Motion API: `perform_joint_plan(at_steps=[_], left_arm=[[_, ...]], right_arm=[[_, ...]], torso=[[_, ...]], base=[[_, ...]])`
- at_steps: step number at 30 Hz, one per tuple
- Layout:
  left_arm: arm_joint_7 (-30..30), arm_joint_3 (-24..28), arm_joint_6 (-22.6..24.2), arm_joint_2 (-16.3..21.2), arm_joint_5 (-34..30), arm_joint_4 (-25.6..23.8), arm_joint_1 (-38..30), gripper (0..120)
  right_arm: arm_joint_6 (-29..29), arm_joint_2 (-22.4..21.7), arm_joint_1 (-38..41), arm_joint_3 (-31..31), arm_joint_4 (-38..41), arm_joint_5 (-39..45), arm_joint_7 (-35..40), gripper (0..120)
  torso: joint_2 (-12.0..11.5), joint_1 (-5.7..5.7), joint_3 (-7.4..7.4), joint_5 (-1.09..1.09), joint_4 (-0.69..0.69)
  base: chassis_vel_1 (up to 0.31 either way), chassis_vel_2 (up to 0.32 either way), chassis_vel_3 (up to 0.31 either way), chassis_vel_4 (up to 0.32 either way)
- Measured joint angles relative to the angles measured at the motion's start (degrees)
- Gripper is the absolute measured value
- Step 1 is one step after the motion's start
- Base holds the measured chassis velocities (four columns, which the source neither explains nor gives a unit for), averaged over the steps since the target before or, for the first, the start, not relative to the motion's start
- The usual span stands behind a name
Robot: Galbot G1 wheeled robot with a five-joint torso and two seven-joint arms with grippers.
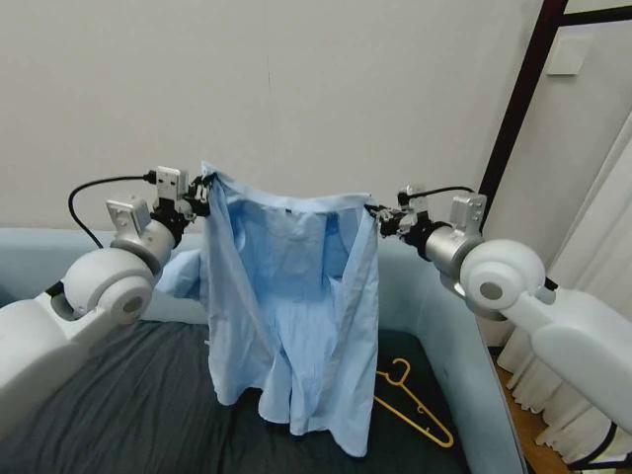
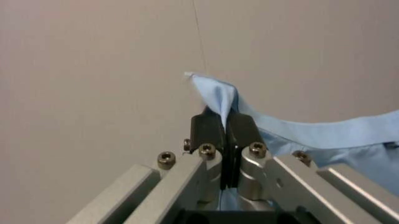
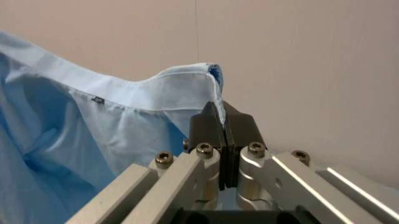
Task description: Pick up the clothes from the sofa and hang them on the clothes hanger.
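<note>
Dark sofa (image 1: 118, 395), yellow hanger (image 1: 425, 411) on it; left pincer (image 1: 204, 188), right pincer (image 1: 378, 212) clamp shirt (image 1: 296, 296).

I hold the shirt (image 1: 296, 296) up in the air. It is light blue and thin. It is spread wide between my two arms. My left jaws are pinched tight on one top corner. My right jaws are pinched tight on the other top corner, by a folded edge. The top edge dips a little between them. The front is open, and the cloth falls in long folds toward the dark sofa seat (image 1: 118, 395). I cannot tell if it touches the seat. The hanger (image 1: 410, 390) is thin and yellow-orange. It lies flat on the sofa seat, near the shirt's bottom, on my right side.
</note>
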Motion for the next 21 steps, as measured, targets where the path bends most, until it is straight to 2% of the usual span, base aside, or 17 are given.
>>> perform_joint_plan(at_steps=[4,7,11,12,14,16,17,20,21], left_arm=[[-0.47,0.46,0.71,0.21,2.28,0.45,0.04,0],[-1.06,-1.04,1.36,1.62,3.19,-0.9,2.64,0],[-2.73,-10.84,1.57,6.58,3.06,-8.88,15.46,0],[-2.73,-10.84,1.57,6.58,3.06,-8.88,15.46,0],[-4.07,-17.16,1.55,9.22,2.61,-14.48,23.23,0],[-5.6,-22.0,1.63,10.21,1.77,-18.41,28.07,0],[-5.6,-22.0,1.63,10.21,1.77,-18.41,28.07,0],[-7.39,-25.45,2.45,11.17,0.34,-21.71,30.15,0],[-7.39,-25.45,2.45,11.17,0.34,-21.71,30.15,0]], right_arm=[[0.25,0.59,2.48,-0.32,-1.41,1.24,0.11,0],[0.59,0.62,3.19,-0.65,-0.66,2.03,0.75,0],[0.59,-1.46,1.7,0.39,4.52,4.66,1.9,0],[0.59,-1.46,1.7,0.39,4.52,4.66,1.9,0],[0.44,-2.85,0.84,1.61,7.67,6.45,2.61,0],[0.29,-4.79,-0.06,3.44,11.07,8.33,3.35,0],[0.29,-4.79,-0.06,3.44,11.07,8.33,3.35,0],[0.05,-9.72,-1.43,7.7,17.25,12.88,5.19,0],[0.05,-9.72,-1.43,7.7,17.25,12.88,5.19,0]], torso=[[0.0,0.0,0.0,0.0,0.0],[0.0,0.01,0.01,0.0,-0.01],[0.0,0.0,-0.01,-0.01,0.04],[0.0,0.0,-0.01,-0.01,0.04],[0.0,-0.01,-0.01,0.02,0.03],[0.0,-0.02,-0.02,0.04,0.06],[0.0,-0.02,-0.02,0.04,0.06],[0.01,-0.02,-0.02,-0.01,-0.02],[0.01,-0.02,-0.02,-0.01,-0.02]], base=[[0.0,0.0,0.0,0.0],[0.0,0.0,0.0,0.0],[0.0,0.0,0.0,0.0],[0.0,0.0,0.0,0.0],[0.0,0.0,0.0,0.0],[0.0,0.0,0.0,0.0],[0.0,0.0,0.0,0.0],[0.0,0.0,0.0,0.0],[0.0,0.0,0.0,0.0]])
